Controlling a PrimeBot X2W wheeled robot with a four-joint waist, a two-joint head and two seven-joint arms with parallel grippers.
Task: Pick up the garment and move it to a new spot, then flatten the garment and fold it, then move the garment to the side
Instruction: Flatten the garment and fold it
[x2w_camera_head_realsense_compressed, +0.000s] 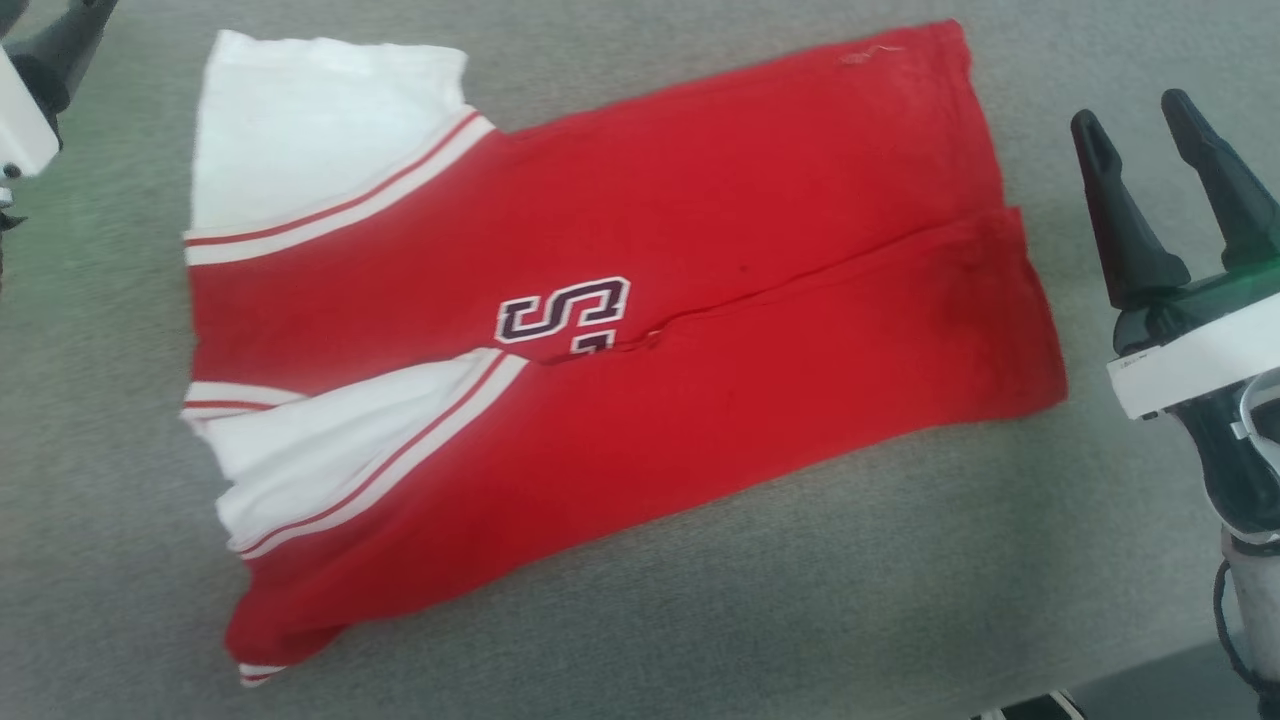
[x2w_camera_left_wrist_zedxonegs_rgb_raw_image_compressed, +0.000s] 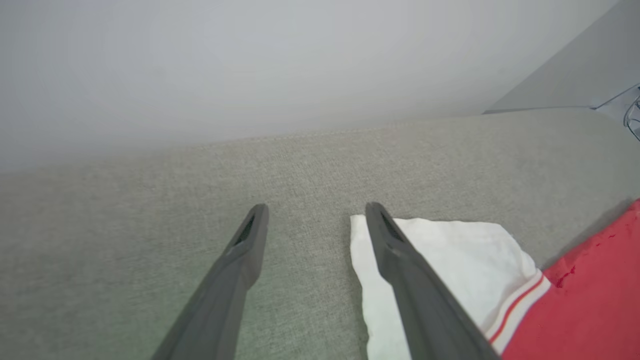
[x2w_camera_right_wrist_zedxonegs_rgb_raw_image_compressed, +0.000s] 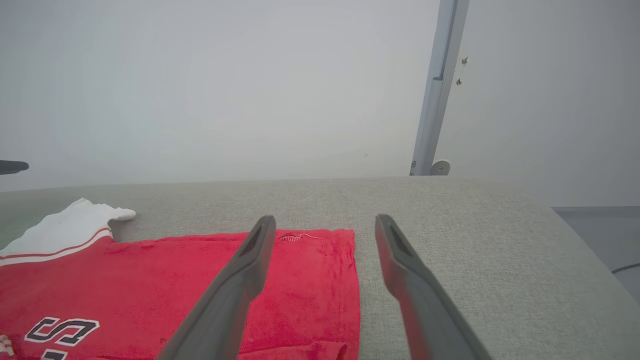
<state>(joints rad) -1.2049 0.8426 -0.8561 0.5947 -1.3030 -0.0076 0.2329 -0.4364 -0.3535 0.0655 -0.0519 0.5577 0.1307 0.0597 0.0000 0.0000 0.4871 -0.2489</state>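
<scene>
The garment (x2w_camera_head_realsense_compressed: 640, 330) lies folded lengthwise on the grey cloth surface, red with white sleeve panels at its left end and a dark letter patch in the middle. Its fold seam runs from the patch toward the right end. My right gripper (x2w_camera_head_realsense_compressed: 1140, 125) stands open just off the garment's right edge, nothing between its fingers; in the right wrist view the garment (x2w_camera_right_wrist_zedxonegs_rgb_raw_image_compressed: 150, 285) lies left of and under the open gripper (x2w_camera_right_wrist_zedxonegs_rgb_raw_image_compressed: 325, 222). My left gripper (x2w_camera_left_wrist_zedxonegs_rgb_raw_image_compressed: 315, 210) is open above the surface beside the white sleeve (x2w_camera_left_wrist_zedxonegs_rgb_raw_image_compressed: 460, 260); part of it shows at the head view's top left (x2w_camera_head_realsense_compressed: 40, 60).
The grey fabric surface (x2w_camera_head_realsense_compressed: 700, 620) spreads all around the garment. Its front right corner drops to a darker floor (x2w_camera_head_realsense_compressed: 1150, 690). A pale wall and a grey upright post (x2w_camera_right_wrist_zedxonegs_rgb_raw_image_compressed: 437, 90) stand behind the far edge.
</scene>
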